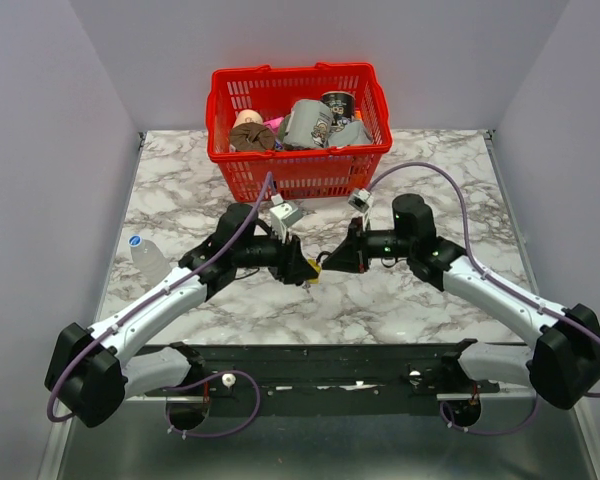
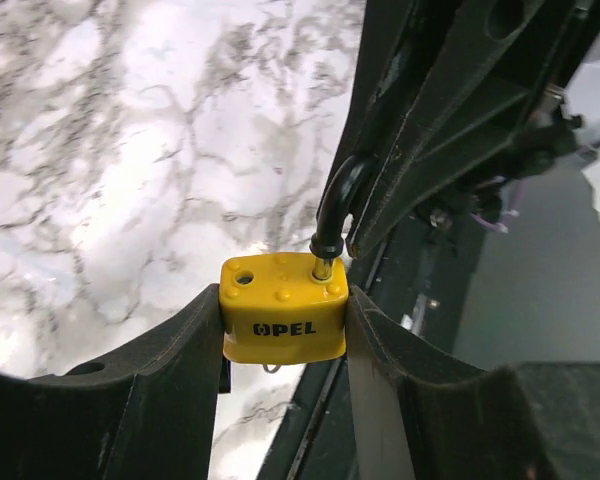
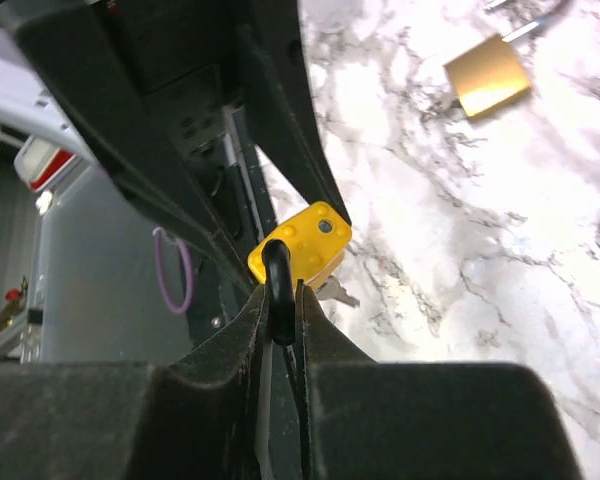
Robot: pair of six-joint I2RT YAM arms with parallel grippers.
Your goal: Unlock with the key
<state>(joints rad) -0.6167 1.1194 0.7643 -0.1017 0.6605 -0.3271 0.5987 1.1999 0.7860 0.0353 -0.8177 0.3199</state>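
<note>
Closest to the lens, the dark fingers (image 2: 195,350) of my left hand (image 2: 283,300) are clamping the yellow padlock (image 2: 283,325) by its two side faces. They are standing only as wide as its body, with the printed front facing the left wrist camera. My right hand (image 3: 285,300) is reaching in from the right and pinching the black-sleeved shackle (image 3: 277,275) between jaws that are drawn almost together. In the left wrist view, one leg of the shackle is sitting in the right hole on top of the body, while the left hole is showing empty.

I am holding the lock above the marble worktop (image 2: 130,150), about midway between left and right and nearer the near edge than the far one. The key (image 3: 336,292) is showing only as a small grey metal sliver poking out from the underside of the yellow body. I cannot tell how deep it is sitting.

Well apart from both hands, a brass padlock (image 3: 487,78) is lying flat on the marble. At the far edge a red basket (image 1: 300,175) of assorted items is standing. A plastic bottle (image 1: 145,258) is standing by the left edge, beside my left arm.
</note>
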